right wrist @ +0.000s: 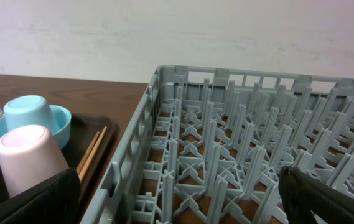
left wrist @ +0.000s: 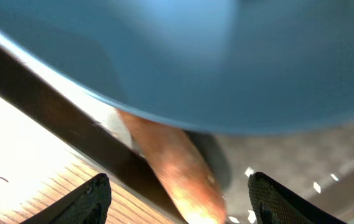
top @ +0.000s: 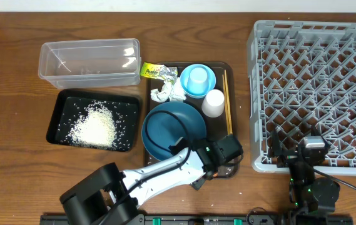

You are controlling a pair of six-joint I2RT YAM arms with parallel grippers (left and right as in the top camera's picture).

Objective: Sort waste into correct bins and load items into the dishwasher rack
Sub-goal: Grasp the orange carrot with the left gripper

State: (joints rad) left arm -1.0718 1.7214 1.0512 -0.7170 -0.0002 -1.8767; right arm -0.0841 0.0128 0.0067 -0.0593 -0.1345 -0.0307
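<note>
My left gripper (top: 217, 164) is open at the front edge of the brown serving tray (top: 230, 70), low beside the large blue dish (top: 173, 130). In the left wrist view the orange carrot (left wrist: 180, 168) lies between my open fingers (left wrist: 180, 202), partly under the dish rim (left wrist: 214, 56), not gripped. A few rice grains (left wrist: 316, 186) lie by it. The light-blue cup (top: 197, 77) stands upside down in the light-blue bowl (top: 209, 79). The pinkish cup (top: 213, 103), chopsticks (top: 227, 106), tissue (top: 164, 94) and wrapper (top: 155, 71) sit on the tray. My right gripper (top: 313, 150) is open and empty over the grey rack's (top: 318, 75) front edge.
The clear box (top: 89, 62) stands at the back left. The black tray (top: 59, 119) in front of it holds a heap of rice (top: 95, 127). The right wrist view shows the rack (right wrist: 226, 155), pinkish cup (right wrist: 27, 158) and chopsticks (right wrist: 93, 152).
</note>
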